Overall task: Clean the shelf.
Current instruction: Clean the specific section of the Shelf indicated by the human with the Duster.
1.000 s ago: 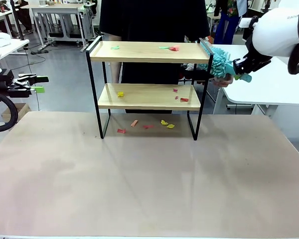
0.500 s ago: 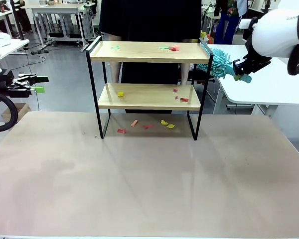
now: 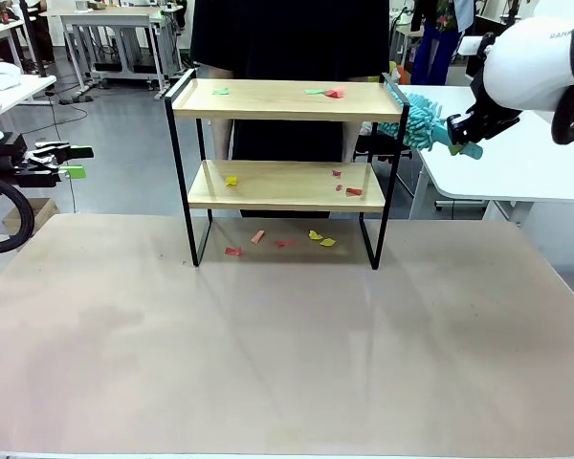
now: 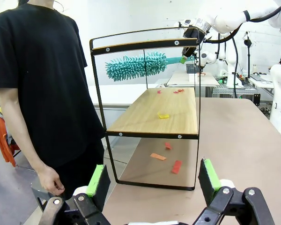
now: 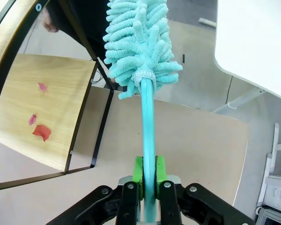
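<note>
**Shelf vs. grippers: duster at right end, nothing swept**

Position. The shelf [image 3: 268, 100] stands at the far middle of the brown table [image 3: 287, 354], with a person [image 3: 287, 38] in a black top right behind it.

- The right gripper [image 3: 457, 142] hangs off the shelf's right end, outside the frame and a little below the top board. It is clamped on the handle of a teal duster [image 3: 419, 122].
- In the right wrist view the green pads [image 5: 138, 171] pinch the handle at the right gripper [image 5: 148, 173]. The fluffy head [image 5: 139, 42] reaches past the shelf's end frame.
- In the left wrist view the duster [image 4: 136, 65] shows through the frame, under the top board and above the lower one.
- Cannot tell whether the head touches the black frame or sits just beside it.
- The left gripper [image 3: 67, 163] is well apart from the shelf, off the table's left edge. In its wrist view the left gripper [image 4: 153, 178] has its jaws spread wide with nothing between them, aimed at the shelf's left end.

Appearance. Two light wooden boards sit in a thin black frame on four legs, upright and square to the table.

- Coloured paper scraps [image 3: 327, 93], green and red, lie on the top board.
- Yellow and red scraps [image 3: 231, 180] lie on the lower board.
- More scraps [image 3: 287, 241] lie on the table between the legs.
</note>
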`<state>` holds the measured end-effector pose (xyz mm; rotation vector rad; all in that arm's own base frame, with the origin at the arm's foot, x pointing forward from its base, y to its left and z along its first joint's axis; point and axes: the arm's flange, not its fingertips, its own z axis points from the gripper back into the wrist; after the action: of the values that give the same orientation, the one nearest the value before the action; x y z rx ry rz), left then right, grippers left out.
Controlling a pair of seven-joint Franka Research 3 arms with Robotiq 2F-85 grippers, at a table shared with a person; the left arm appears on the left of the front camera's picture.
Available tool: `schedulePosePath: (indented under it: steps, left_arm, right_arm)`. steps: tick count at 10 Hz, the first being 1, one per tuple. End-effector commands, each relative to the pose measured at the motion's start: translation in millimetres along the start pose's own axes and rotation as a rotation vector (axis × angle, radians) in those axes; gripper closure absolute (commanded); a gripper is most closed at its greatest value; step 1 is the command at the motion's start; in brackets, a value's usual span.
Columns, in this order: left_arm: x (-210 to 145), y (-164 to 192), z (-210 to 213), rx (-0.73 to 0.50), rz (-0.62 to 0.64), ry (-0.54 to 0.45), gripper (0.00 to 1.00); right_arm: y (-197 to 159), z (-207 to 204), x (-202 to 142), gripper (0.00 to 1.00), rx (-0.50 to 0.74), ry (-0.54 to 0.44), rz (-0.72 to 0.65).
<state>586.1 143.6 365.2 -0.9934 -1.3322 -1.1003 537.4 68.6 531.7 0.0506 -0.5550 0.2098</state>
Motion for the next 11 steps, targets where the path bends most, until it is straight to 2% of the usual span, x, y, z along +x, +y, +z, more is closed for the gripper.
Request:
schedulePosePath:
  steps: [1, 4, 7, 8, 11]
  left_arm:
    - [2.0, -1.2, 0.0, -0.005, -0.013, 0.008, 0.00]
    - [2.0, -1.2, 0.0, -0.005, -0.013, 0.008, 0.00]
    - [2.0, -1.2, 0.0, -0.005, -0.013, 0.008, 0.00]
    - [2.0, -1.2, 0.0, -0.005, -0.013, 0.008, 0.00]
    - [2.0, -1.2, 0.0, -0.005, -0.013, 0.008, 0.00]
  right_arm:
    - [0.0, 0.0, 0.0, 0.87, 0.000, 0.000, 0.000]
    - [-52.1, 45.6, -5.8, 0.87, 0.016, -0.004, 0.077]
    - [-124.6, 74.6, -24.5, 0.87, 0.076, 0.127, 0.233]
    - [-145.9, 81.5, -35.1, 0.87, 0.039, 0.179, 0.302]
    - [-181.2, 93.2, -72.3, 0.87, 0.110, 0.334, 0.482]
